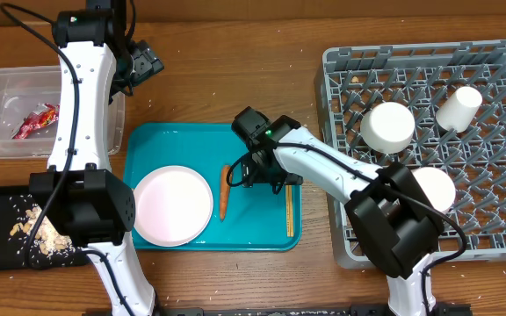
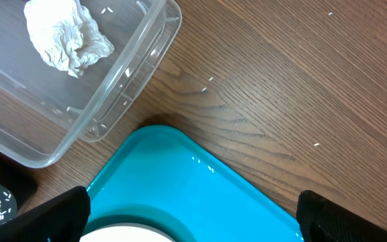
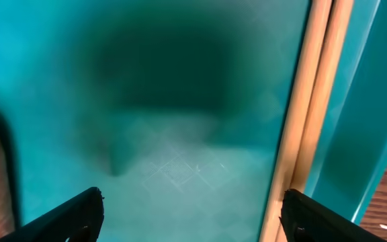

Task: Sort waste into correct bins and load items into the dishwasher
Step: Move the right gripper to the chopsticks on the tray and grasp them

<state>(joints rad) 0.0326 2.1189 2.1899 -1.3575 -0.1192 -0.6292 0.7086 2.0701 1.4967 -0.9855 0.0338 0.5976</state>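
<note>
Carrot, small, orange, is laid on teal serving tray, long axis set front to back parallel to chopsticks, just left of right claw, held open and empty; left claw, likewise open, is stationed farther off.
</note>
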